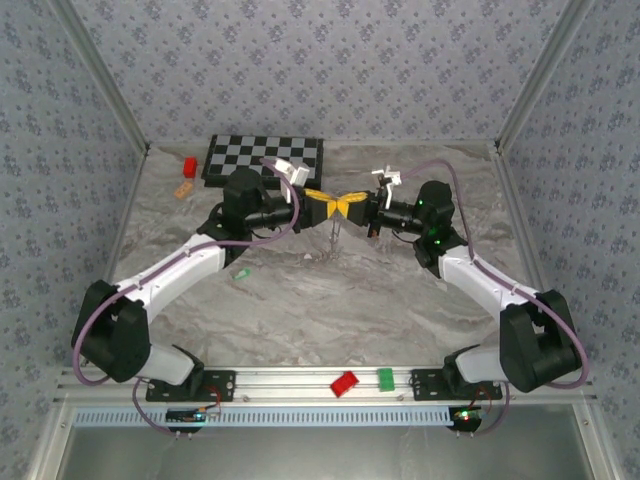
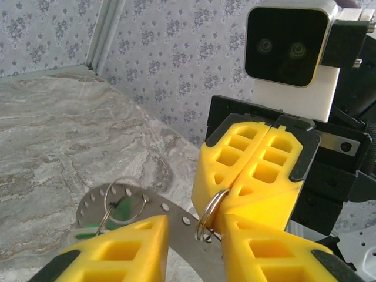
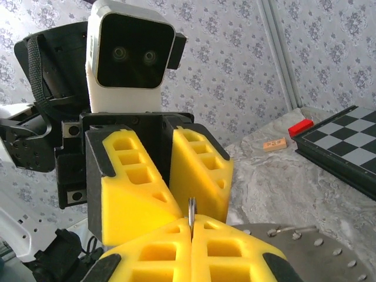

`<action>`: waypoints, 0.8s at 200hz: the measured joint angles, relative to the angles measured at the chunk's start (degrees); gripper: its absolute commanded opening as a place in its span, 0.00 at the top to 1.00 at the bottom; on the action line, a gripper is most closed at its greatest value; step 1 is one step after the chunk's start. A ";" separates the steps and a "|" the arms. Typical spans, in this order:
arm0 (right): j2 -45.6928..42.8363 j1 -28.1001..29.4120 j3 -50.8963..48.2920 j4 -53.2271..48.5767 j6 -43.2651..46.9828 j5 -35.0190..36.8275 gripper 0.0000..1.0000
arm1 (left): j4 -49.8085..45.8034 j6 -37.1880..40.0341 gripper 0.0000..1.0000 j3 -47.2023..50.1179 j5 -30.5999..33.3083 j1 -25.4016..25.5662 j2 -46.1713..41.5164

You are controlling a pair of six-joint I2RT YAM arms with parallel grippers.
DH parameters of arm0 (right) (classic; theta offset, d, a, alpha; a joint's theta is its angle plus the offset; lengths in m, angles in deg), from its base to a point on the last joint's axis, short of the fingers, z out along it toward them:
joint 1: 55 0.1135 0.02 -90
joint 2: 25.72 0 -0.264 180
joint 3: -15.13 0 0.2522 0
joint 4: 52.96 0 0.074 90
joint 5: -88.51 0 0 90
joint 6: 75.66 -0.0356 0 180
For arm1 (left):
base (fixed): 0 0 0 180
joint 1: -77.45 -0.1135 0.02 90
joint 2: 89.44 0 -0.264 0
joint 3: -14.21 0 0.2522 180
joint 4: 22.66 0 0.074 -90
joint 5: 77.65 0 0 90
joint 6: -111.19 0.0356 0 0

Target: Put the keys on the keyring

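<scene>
Left wrist: right jaws clamp a wire loop at the keyring, between parted left jaws.

The right gripper pinches a small wire ring between its fingers, tip to tip with the left gripper. The keyring lies under the left fingers. A key rests on it, left of them.

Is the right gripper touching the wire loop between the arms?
Touching. The left wrist view shows the right gripper pinched shut on the wire loop.
</scene>
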State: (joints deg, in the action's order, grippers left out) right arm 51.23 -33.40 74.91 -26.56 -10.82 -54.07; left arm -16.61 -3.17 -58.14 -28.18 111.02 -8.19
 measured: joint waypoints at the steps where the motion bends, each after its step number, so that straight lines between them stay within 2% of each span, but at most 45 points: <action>1: 0.00 0.00 0.00 -0.02 -0.02 0.00 1.00 | 0.04 0.00 0.82 -0.02 0.00 0.00 0.00; 24: 0.00 -0.04 0.00 0.28 -0.57 -0.39 1.00 | 0.33 -0.72 1.00 -0.33 -0.61 0.20 0.07; 38: 0.00 -0.31 0.00 0.39 -0.90 -0.46 1.00 | 0.59 -0.63 1.00 -0.37 -0.61 0.22 0.11; 48: 0.00 -0.37 0.00 0.39 -0.98 -0.61 0.86 | 0.66 -0.79 1.00 -0.37 -0.79 0.22 0.11; 65: 0.00 -0.37 0.00 0.13 -1.38 -0.52 0.76 | 0.74 -0.87 1.00 -0.37 -0.81 0.33 0.11; 72: 0.00 -0.39 0.00 0.04 -1.57 -0.42 0.67 | 0.76 -1.09 1.00 -0.37 -0.57 0.35 0.11; 97: -0.42 -0.87 -0.22 -0.17 -2.51 1.01 0.46 | 0.72 -2.51 1.00 -0.37 1.05 0.57 0.07; 160: -8.11 -4.50 -5.07 -3.98 -4.04 11.47 0.44 | -2.49 -7.89 1.00 -0.37 8.50 0.59 -1.20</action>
State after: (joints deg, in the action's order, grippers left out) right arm 43.12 -37.90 69.84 -30.54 -14.87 -42.59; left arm -19.10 -11.06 -58.51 -19.68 111.61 -9.39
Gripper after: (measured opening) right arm 0.556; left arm 0.047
